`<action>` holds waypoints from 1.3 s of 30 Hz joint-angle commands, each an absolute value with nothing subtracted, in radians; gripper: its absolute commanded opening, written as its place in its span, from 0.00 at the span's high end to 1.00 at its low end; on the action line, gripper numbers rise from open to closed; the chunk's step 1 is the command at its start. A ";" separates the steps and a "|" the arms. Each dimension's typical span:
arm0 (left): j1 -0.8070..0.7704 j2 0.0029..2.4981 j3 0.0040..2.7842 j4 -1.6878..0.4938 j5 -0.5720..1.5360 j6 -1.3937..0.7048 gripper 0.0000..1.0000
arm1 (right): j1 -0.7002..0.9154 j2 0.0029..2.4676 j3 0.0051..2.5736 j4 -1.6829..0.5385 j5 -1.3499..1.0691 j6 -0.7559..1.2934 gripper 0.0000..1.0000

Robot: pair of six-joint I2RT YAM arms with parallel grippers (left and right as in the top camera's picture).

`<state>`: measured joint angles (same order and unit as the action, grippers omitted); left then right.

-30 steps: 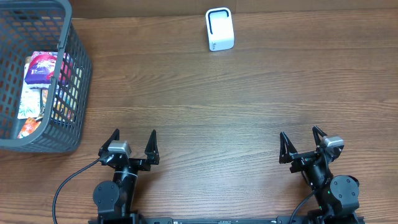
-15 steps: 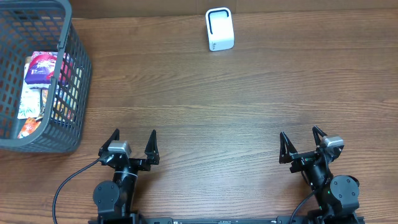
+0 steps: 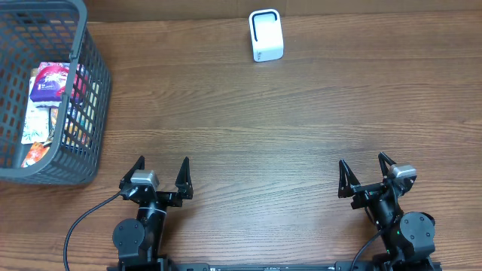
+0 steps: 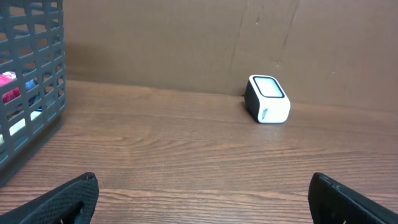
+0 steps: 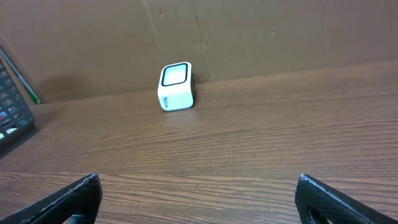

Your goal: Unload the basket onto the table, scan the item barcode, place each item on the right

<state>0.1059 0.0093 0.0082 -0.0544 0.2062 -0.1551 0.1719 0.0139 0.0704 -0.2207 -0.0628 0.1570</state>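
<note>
Several colourful snack packets (image 3: 51, 98) lie inside a grey mesh basket (image 3: 94, 105) at the table's left side; a bit of one packet (image 4: 6, 87) shows through the basket wall (image 4: 34, 74). A small white barcode scanner (image 3: 266, 35) with a pale, dark-rimmed window stands at the far edge of the table, also seen as the scanner (image 4: 268, 99) and the scanner (image 5: 176, 86) from the wrists. My left gripper (image 3: 159, 174) rests open near the front left, nothing between its fingers. My right gripper (image 3: 364, 171) rests open near the front right, also empty.
A brown cardboard wall (image 4: 186, 43) backs the wooden table (image 3: 248, 128) behind the scanner. The basket corner (image 5: 9, 99) shows at the left of the right wrist view. A black cable (image 3: 83, 222) runs from the camera on the left gripper.
</note>
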 commanded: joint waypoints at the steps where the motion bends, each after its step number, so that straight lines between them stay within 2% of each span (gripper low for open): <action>1: 0.102 0.005 0.005 -0.056 0.208 -0.161 0.00 | 0.175 0.003 0.065 -0.215 -0.053 0.160 0.00; 39: 0.104 0.005 0.005 -0.014 0.173 -0.194 0.00 | 0.175 0.003 0.065 -0.216 -0.045 0.160 0.00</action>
<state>0.1062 0.0093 0.0082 -0.0433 0.1822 -0.1551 0.1719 0.0139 0.0704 -0.2214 -0.0525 0.1570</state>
